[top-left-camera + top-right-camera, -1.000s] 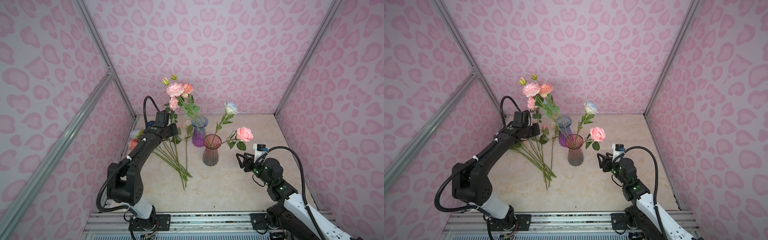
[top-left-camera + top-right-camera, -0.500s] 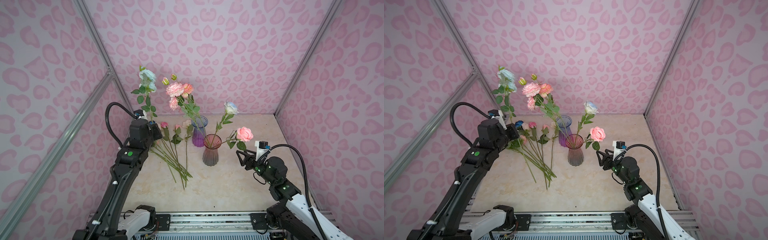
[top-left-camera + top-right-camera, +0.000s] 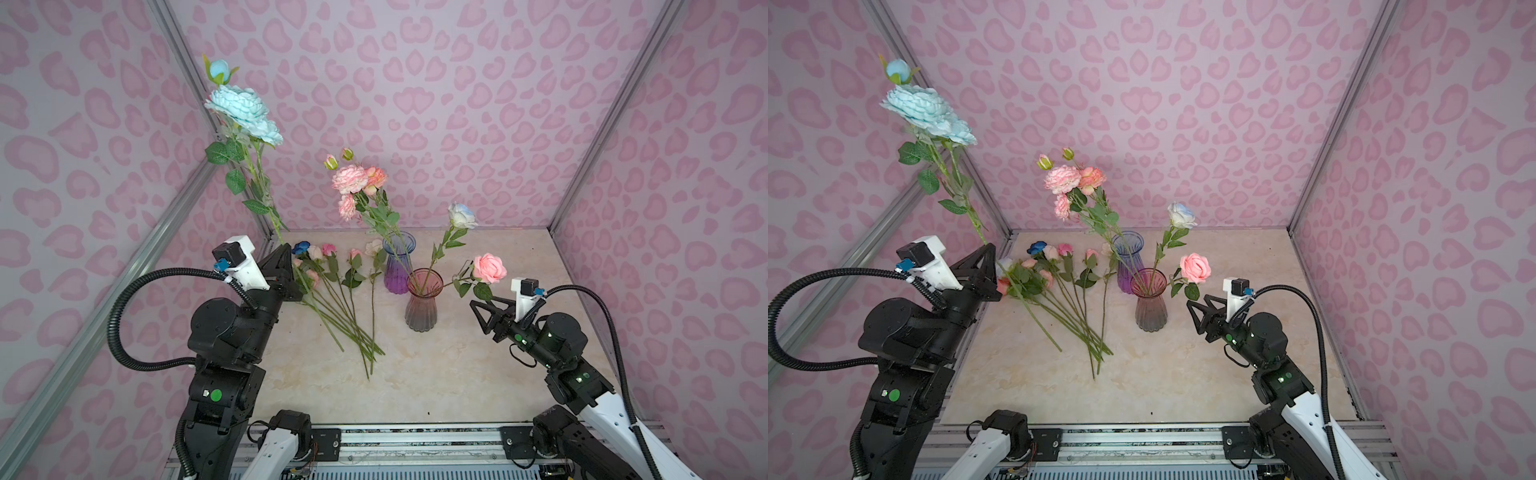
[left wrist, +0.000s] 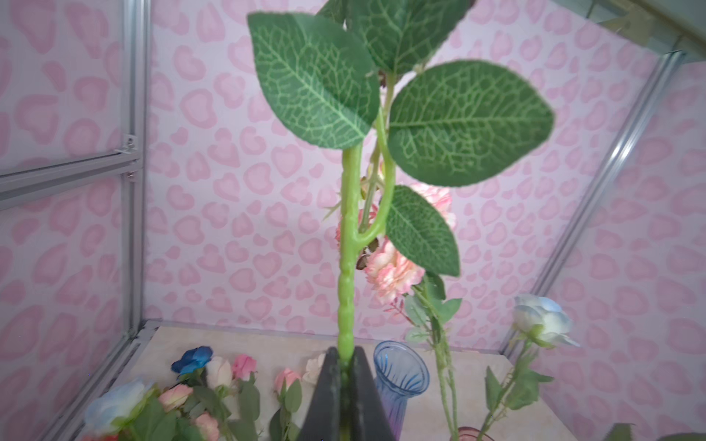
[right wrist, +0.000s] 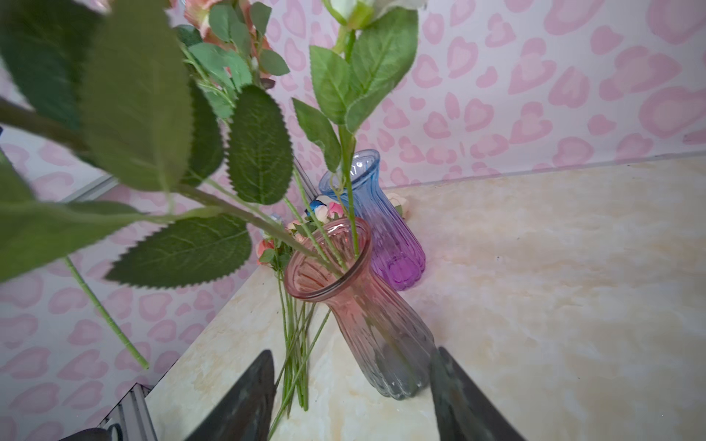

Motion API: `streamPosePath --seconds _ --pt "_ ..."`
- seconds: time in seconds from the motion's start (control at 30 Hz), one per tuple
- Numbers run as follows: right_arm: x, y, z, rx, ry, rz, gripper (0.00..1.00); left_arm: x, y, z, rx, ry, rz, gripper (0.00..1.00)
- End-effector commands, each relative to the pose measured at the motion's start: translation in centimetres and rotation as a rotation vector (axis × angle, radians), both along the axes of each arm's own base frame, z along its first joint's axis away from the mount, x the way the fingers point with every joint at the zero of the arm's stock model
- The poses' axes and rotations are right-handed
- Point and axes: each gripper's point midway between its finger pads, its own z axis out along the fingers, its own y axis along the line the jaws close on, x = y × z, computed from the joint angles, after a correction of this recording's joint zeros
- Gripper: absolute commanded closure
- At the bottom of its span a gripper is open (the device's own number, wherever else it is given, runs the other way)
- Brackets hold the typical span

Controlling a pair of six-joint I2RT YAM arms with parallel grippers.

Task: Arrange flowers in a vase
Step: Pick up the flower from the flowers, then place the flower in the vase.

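My left gripper (image 4: 345, 359) is clamped tight on the stem of the blue peony (image 3: 243, 112), holding it upright, well left of the pink vase (image 3: 422, 307). My right gripper (image 3: 478, 313), just right of that vase, is partly open and empty.

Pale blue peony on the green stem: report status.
Left fingers shut on pale blue peony stem, bloom high. Right fingers open, empty, beside pink ribbed glass vase. Pink rose and white-blue rose already in it.
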Motion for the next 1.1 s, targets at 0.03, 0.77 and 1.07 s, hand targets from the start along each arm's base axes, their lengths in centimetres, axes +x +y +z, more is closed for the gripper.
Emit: streamPosePath --seconds 0.03,0.77,1.07 --pt "-1.7 0.0 -1.5 -0.024 0.060 0.044 0.35 -3.4 -2.4 5.4 -0.060 -0.204 -0.191 0.97" --pt "-2.0 2.1 -2.5 -0.004 0.061 0.133 0.35 -0.6 -16.8 9.7 0.004 -0.518 -0.423 0.97" --pt "-1.5 1.5 -3.2 -0.058 0.058 0.092 0.34 5.0 -21.2 7.1 0.044 -0.480 -0.383 0.97"
